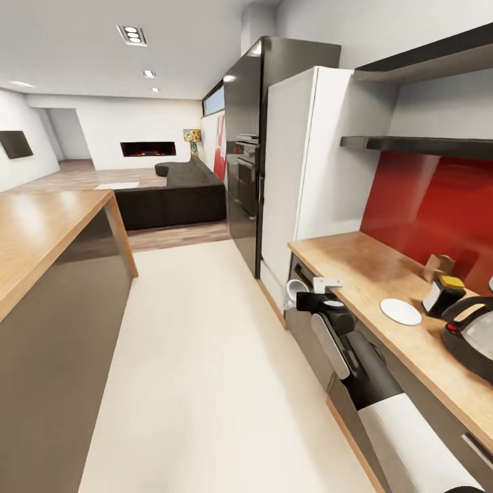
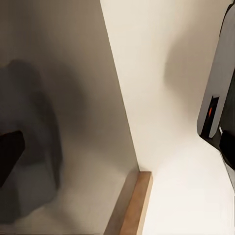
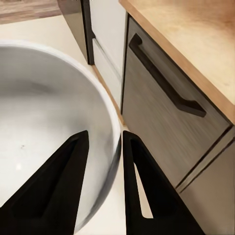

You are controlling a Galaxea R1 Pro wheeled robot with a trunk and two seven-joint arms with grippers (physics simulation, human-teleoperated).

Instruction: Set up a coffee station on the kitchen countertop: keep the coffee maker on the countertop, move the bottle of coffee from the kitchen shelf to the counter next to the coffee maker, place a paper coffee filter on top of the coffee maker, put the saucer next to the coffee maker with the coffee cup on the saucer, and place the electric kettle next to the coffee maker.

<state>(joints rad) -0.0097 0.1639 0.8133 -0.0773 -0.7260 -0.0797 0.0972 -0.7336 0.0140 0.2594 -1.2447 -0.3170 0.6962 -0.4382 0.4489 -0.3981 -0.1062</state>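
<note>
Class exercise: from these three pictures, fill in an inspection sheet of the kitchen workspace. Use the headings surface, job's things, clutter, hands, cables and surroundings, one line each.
Surface: wooden countertop along the red backsplash.
Job's things: white saucer lies flat on the countertop; black electric kettle stands beyond it; yellow-lidded bottle beside the kettle; coffee cup held off the counter.
Clutter: a brown block behind the bottle, kind unclear.
Hands: right hand pinches the cup's rim, one finger inside, one outside; left hand state cannot be told.
Cables: nothing seen.
Surroundings: white fridge, dark oven tower, wall shelves, wooden island, sofa.

Right arm: white forearm, black wrist, tapered black fingers.
</note>
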